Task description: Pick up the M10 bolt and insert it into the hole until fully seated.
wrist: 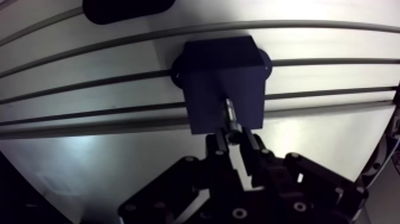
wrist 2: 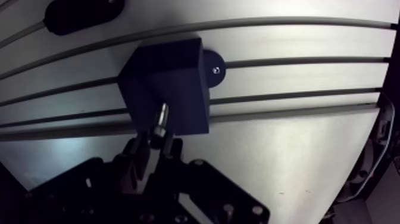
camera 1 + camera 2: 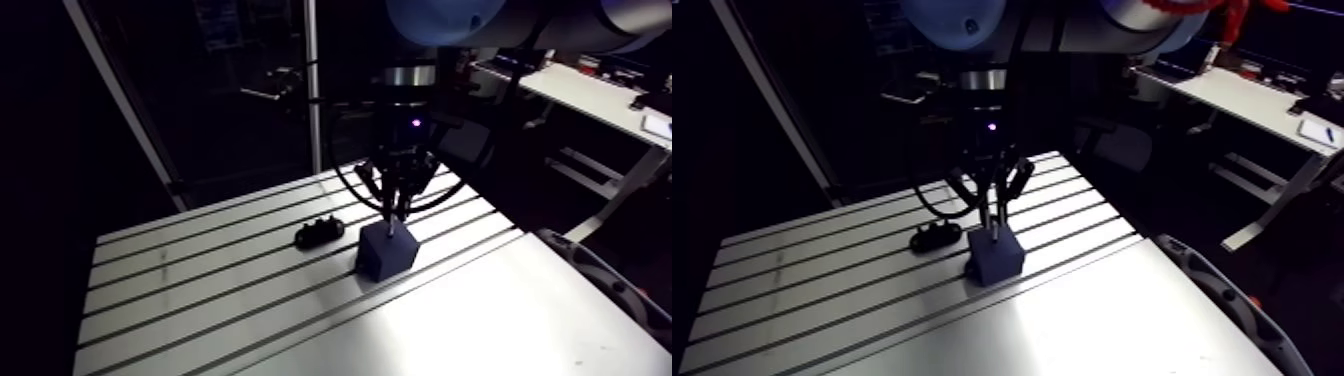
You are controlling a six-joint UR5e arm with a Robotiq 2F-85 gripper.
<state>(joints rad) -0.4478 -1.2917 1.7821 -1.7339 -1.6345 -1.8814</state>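
Insertion step in hand. Fingers (image 1: 253, 149) clamped on M10 bolt (image 1: 230, 116), tip at top face of dark blue block (image 1: 223, 77) on tabletop (image 1: 321, 155); hole not discernible. Next: you confirm alignment, then press straight down until seated

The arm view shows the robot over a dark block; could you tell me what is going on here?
The robot's end effector is shut on a silvery metal bolt and holds it roughly upright over the dark blue block on the slotted aluminium table. The bolt's tip is at the block's top face, but much of its shank shows above, so it is not seated. A black oblong part lies on the table, apart from the block.
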